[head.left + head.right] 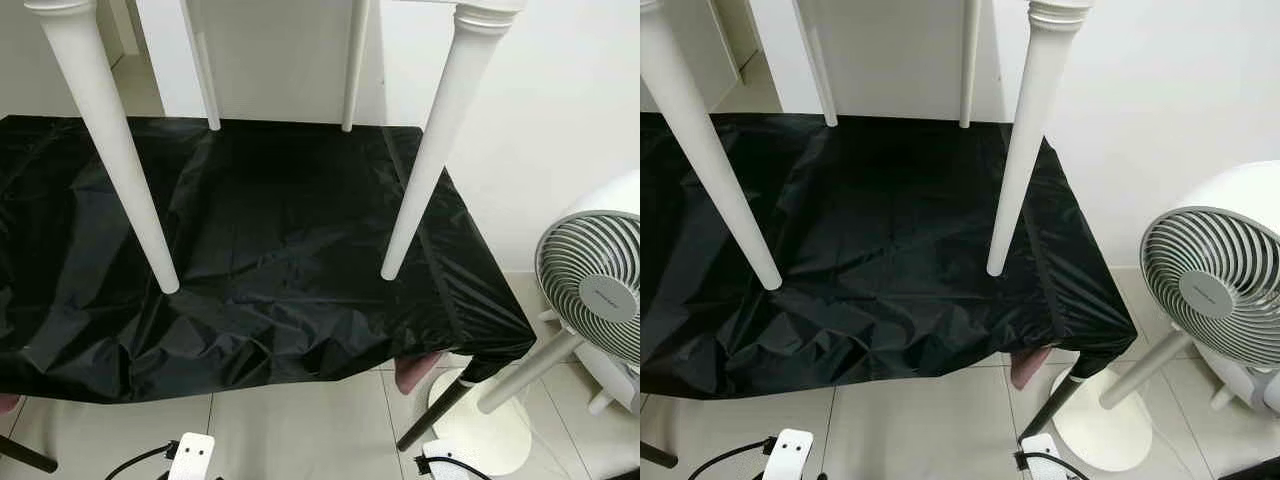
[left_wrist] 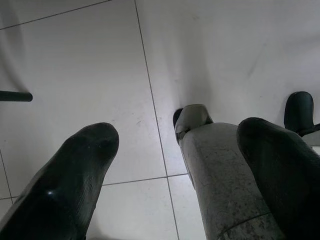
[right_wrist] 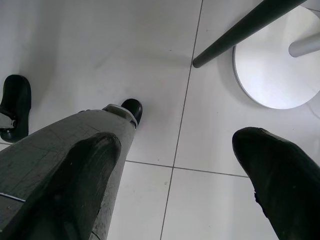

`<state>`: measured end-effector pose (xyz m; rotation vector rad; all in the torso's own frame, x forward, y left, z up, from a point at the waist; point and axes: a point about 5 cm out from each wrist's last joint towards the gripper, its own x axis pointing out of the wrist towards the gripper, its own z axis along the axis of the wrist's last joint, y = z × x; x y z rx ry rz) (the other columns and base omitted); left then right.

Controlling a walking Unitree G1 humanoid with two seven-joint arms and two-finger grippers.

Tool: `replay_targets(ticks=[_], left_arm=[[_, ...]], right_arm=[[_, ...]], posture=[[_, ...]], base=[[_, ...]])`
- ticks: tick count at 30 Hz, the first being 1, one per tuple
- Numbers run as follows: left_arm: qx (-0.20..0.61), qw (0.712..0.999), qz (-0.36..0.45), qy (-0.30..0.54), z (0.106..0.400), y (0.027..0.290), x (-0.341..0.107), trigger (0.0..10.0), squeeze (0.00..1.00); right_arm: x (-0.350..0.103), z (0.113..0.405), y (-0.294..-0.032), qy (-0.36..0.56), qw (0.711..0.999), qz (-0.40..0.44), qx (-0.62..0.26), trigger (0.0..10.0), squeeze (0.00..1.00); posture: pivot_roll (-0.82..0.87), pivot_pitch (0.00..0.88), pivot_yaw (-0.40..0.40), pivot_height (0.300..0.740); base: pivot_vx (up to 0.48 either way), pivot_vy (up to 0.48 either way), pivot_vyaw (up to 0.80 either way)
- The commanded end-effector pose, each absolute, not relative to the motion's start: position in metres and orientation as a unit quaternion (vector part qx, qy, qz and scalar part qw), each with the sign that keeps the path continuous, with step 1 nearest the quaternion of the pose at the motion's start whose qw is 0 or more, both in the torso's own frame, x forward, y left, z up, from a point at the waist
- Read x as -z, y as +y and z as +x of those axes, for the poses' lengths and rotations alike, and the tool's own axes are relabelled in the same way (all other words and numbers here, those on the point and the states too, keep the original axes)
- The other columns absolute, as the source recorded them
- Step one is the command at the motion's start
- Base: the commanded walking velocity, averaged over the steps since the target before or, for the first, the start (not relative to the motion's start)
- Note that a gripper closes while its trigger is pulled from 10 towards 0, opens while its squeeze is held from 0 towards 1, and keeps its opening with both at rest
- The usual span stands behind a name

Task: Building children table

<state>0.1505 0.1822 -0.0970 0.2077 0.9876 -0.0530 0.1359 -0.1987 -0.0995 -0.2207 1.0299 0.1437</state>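
A white children's table stands on a surface draped in black cloth (image 1: 270, 250). Its tapered legs rest on the cloth: the near left leg (image 1: 115, 160), the near right leg (image 1: 430, 160) and two thinner far legs (image 1: 205, 75) (image 1: 354, 65). Its top is cut off above the picture. My left gripper (image 2: 177, 135) hangs low over the tiled floor, its fingers (image 2: 75, 175) open and holding nothing, with my own grey leg (image 2: 220, 185) beyond them. My right gripper (image 3: 177, 140) also hangs open over the floor beside my other leg (image 3: 60, 160).
A white pedestal fan (image 1: 600, 285) stands at the right, its round base (image 1: 495, 430) close to the draped surface's black leg (image 1: 435, 410). Something pink (image 1: 415, 372) shows under the cloth's right corner. A white wall rises behind. Pale floor tiles (image 1: 300, 430) lie in front.
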Motion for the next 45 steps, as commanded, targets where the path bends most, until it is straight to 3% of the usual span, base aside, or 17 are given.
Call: replay_targets(ticks=[1,45], left_arm=[[0.051,0.854,0.088,0.51,0.1336,0.1779,0.1045,10.0,0.0],[0.052,0.862,0.087,0.497,0.1406,0.1745,0.1021,10.0,0.0]], right_arm=[[0.1059,0.117,-0.2019,0.525,0.842,-0.103,-0.067,10.0,0.0],[0.1072,0.1165,-0.195,0.526,0.842,-0.099,-0.068,10.0,0.0]], posture=[[0.1,0.009,-0.022,0.74],[0.11,0.013,-0.02,0.74]], base=[[0.0,0.0,0.0],[0.0,0.0,0.0]])
